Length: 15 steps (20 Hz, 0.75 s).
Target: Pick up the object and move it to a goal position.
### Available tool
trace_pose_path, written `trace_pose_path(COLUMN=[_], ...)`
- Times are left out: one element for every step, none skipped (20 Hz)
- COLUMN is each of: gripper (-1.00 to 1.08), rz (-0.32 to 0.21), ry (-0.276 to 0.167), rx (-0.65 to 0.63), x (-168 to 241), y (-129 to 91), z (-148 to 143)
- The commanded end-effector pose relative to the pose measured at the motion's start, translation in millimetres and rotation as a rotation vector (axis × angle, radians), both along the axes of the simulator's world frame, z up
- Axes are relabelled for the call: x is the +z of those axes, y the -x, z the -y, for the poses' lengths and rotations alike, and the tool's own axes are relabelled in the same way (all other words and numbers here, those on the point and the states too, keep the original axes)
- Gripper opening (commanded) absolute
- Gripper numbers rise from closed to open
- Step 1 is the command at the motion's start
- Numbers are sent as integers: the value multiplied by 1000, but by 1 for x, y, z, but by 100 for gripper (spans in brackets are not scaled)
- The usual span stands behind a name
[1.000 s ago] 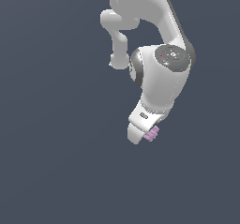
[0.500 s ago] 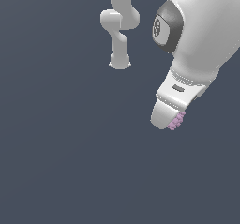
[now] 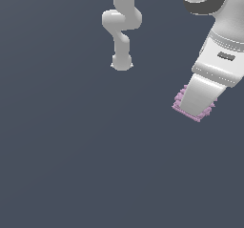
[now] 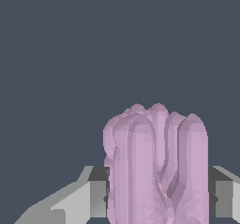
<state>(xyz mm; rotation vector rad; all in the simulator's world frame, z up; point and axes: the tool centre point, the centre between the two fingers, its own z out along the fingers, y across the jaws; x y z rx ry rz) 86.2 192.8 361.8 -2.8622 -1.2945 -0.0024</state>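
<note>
Pale pink-lilac and ridged, the block (image 4: 157, 167) sits clamped between the fingers (image 4: 96, 195) of the pincer (image 3: 195, 108), poking out past their tips; it looks light and stiff, and those bumpy flanks should give good purchase.

The worktop (image 3: 71, 150) is a flat, uniform dark slate-grey plane filling both views; on it, toward twelve o'clock in the exterior view, stands the arm's pale base (image 3: 121, 62)
</note>
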Motion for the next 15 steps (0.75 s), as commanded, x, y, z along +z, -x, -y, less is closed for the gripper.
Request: trace_pose_path(gripper=[-100,-100,-100,-100,-100,-100,-100,-100,-100,-100,-100,-100,-100,-100,-100], rz=[-1,-1,-1,-1,-1,-1,-1,-1,-1,-1,-1,-1,-1,-1,-1], ry=[0,0,0,0,0,0,0,0,0,0,0,0,0,0,0], rx=[-1,-1,-1,-1,-1,-1,-1,-1,-1,-1,-1,-1,-1,-1,-1], x=[10,14,16,19,21,23,25,26,27,28,29,29,30,30,30], y=[0,-1,-1,-1,-1,-1,-2,-2,-2,-2,-2,-2,-2,-2,-2], z=[-5,-7,-9,-10,-11,-13,-13,-14,-15,-15,-16,-16,-16,-16,-17])
